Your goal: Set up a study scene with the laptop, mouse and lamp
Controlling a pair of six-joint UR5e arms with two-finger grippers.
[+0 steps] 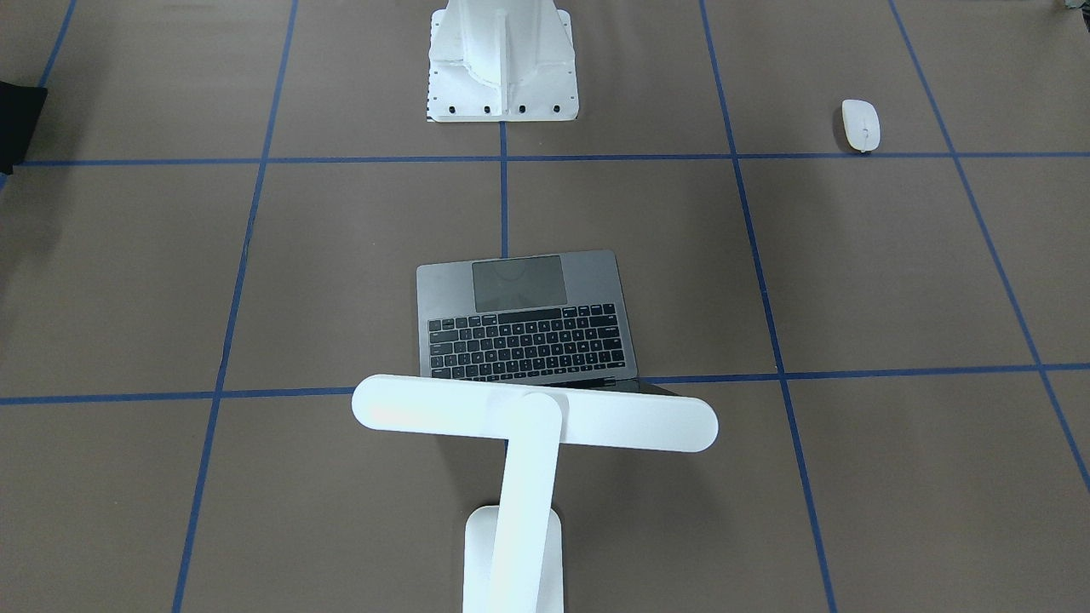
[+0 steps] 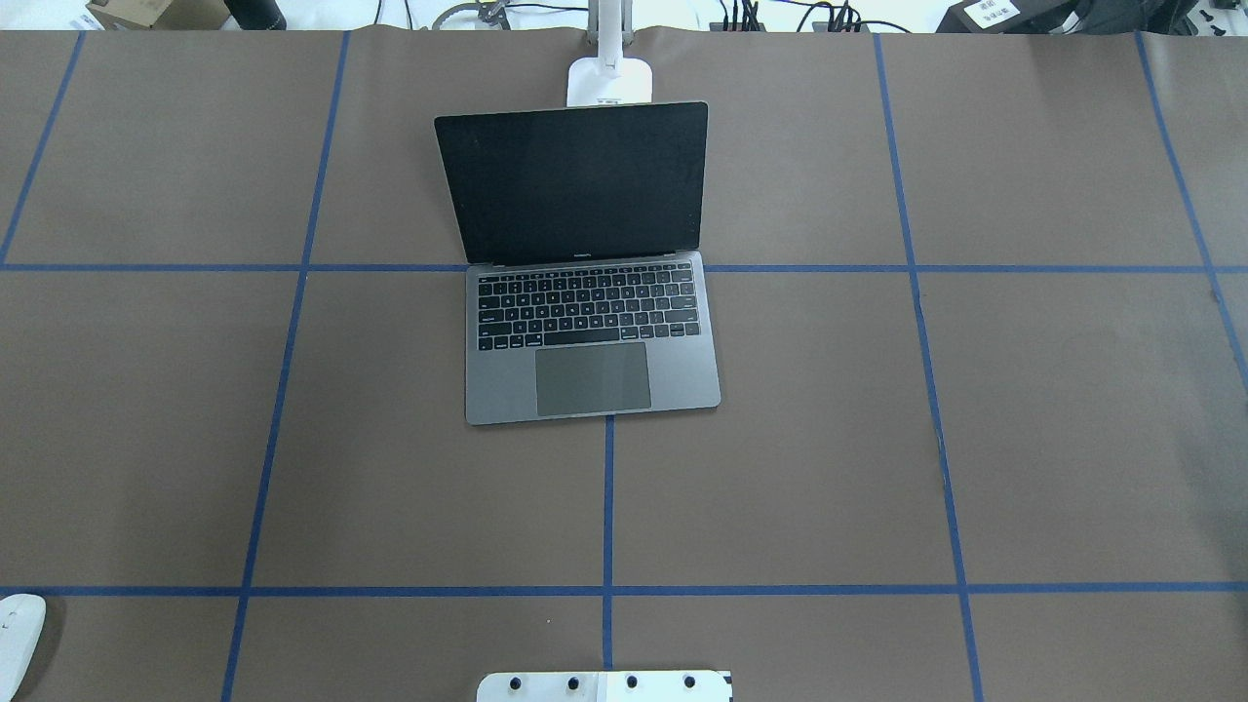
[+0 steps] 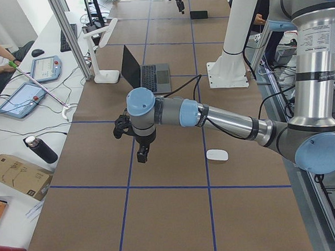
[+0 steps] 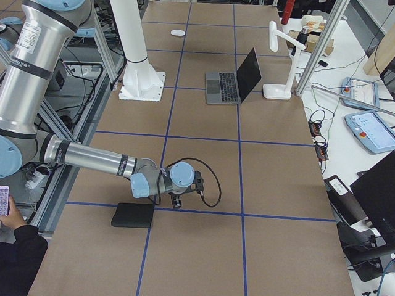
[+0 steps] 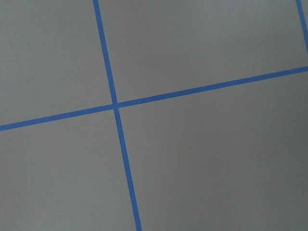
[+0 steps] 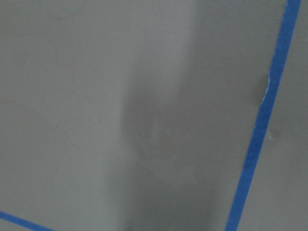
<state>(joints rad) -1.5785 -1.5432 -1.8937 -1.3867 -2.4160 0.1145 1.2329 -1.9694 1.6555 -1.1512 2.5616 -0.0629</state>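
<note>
Overhead exterior view: the laptop [image 2: 592, 331] sits open at the centre of the frame on a brown surface [image 2: 975, 439] gridded with blue tape. Its dark screen is raised and its keyboard faces the bottom edge. The lamp [image 2: 609, 80] stands just behind the screen at top centre. The mouse [image 2: 19, 629] lies alone in the lower left corner, well apart from the laptop.

In the exterior left view, the near arm hangs above the surface at mid-frame. Its left fingers [image 3: 142, 155] point down with nothing visible in them, and the mouse lies to their right, near but not touching. I cannot tell whether these fingers are open or closed. In the exterior right view, the right fingers [image 4: 177, 202] hover low at lower centre, just beside a flat black pad [image 4: 133, 215]. I cannot tell their state either. Both wrist views show only bare surface and tape.

The laptop and lamp look placed, so the step in hand appears to be the black pad. The next move likely calls for the right arm to close on the black pad and move it.
</note>
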